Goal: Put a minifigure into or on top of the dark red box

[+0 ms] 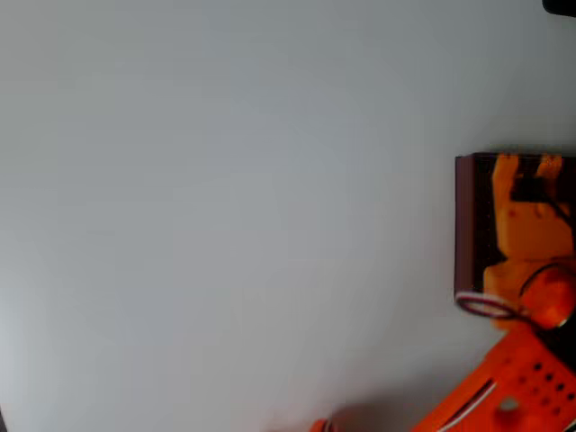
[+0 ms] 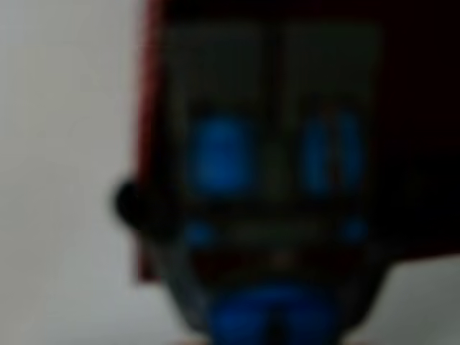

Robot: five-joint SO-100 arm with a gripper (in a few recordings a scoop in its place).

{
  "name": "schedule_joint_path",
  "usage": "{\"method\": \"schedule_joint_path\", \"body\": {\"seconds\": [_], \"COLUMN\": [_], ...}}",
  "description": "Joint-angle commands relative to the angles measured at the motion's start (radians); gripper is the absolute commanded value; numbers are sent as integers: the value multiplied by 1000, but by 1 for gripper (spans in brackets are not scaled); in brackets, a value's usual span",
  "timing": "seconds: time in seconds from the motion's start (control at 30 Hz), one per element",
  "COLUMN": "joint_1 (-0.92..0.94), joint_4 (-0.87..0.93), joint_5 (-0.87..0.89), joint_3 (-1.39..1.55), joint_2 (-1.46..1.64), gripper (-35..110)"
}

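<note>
The dark red box (image 1: 465, 225) lies at the right edge of the overhead view, its thin red left wall showing beside a near-black interior. My orange gripper (image 1: 528, 180) reaches up from the lower right and hangs over the box's inside. In the wrist view a very blurred dark shape with blue patches, the minifigure (image 2: 223, 158), sits close to the lens and centred. The box's red wall (image 2: 147, 144) and dark interior lie behind it. The figure looks held between the jaws, though the blur hides the fingers themselves.
A bare pale grey tabletop (image 1: 225, 216) spreads across the left and middle of the overhead view. The orange arm body (image 1: 513, 396) crosses the lower right corner. A small dark object (image 1: 562, 5) sits at the top right corner.
</note>
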Motion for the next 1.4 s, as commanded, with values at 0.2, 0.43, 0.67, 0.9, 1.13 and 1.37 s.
{"method": "schedule_joint_path", "body": {"seconds": [0.2, 0.43, 0.67, 0.9, 1.13, 1.37], "joint_1": [74, 84, 57, -18, -230, -732], "joint_4": [92, 114, 143, 141, -60, -261], "joint_5": [-75, -166, -241, -279, -341, -468], "joint_3": [-561, -661, -638, -364, 279, 845], "joint_2": [-584, -704, -586, -310, 341, 1160], "gripper": [3, 9, 10, 6, 0, 0]}}
